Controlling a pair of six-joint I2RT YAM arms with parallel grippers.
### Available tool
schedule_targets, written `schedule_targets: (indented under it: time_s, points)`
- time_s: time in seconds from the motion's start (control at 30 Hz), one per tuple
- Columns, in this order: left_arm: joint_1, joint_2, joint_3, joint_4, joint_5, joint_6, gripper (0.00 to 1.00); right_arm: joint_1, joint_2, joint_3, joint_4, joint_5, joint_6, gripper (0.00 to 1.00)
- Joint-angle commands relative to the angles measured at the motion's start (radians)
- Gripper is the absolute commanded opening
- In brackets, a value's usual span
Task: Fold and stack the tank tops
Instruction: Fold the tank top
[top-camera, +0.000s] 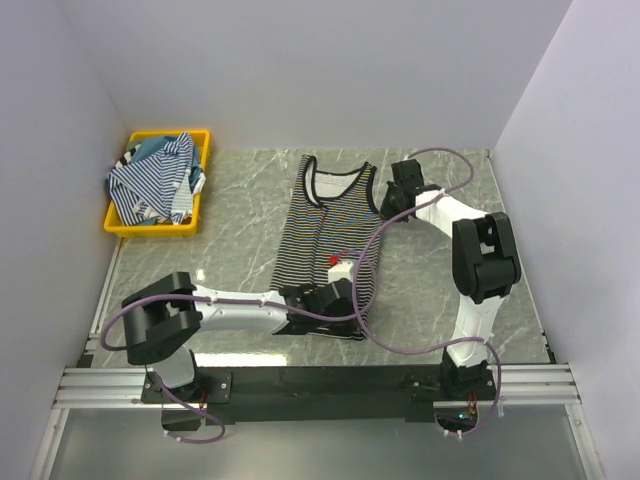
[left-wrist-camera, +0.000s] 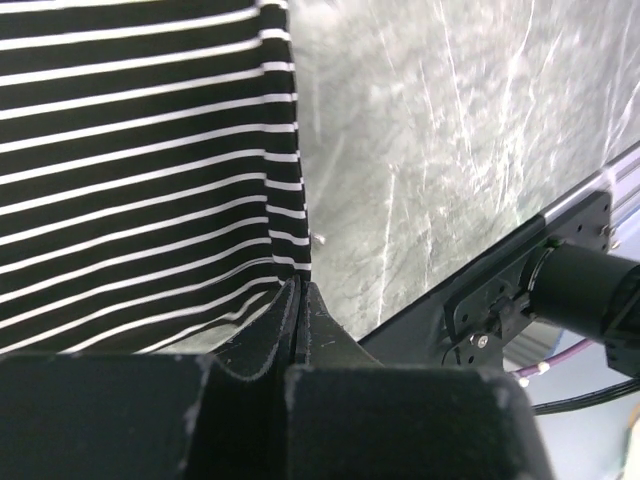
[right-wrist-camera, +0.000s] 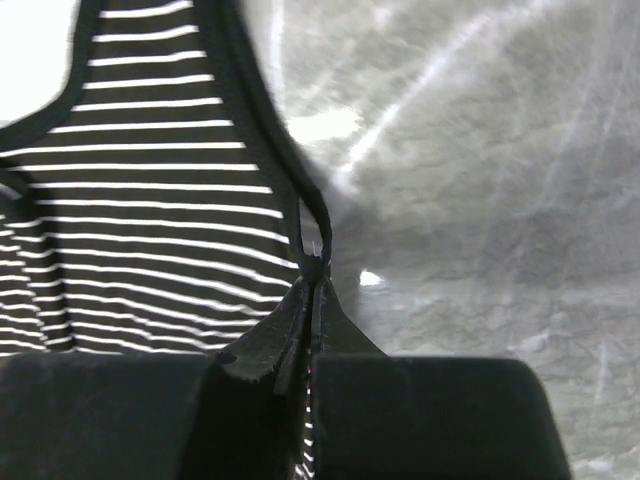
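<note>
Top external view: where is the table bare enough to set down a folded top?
The widest bare patch of table lies between the yellow bin and the black striped tank top. A smaller one is the far right corner, past the right arm. Crowded: the top's right edge, pinched by the left end effector and right end effector.
</note>
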Motion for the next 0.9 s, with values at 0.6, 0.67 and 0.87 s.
schedule_targets:
  time_s: [0.6, 0.67, 0.87]
  points:
    - [0.095, -0.318, -0.261, 0.004, -0.050, -0.106, 0.01, 0.173, 0.130, 0.338, -0.138, 0.116, 0.029, 0.00]
    - [0.101, -0.338, -0.283, -0.008, -0.053, -0.115, 0.01, 0.185, 0.151, 0.370, -0.150, 0.119, 0.032, 0.00]
    - [0.110, -0.389, -0.333, -0.038, -0.064, -0.139, 0.00, 0.228, 0.208, 0.457, -0.179, 0.129, 0.048, 0.00]
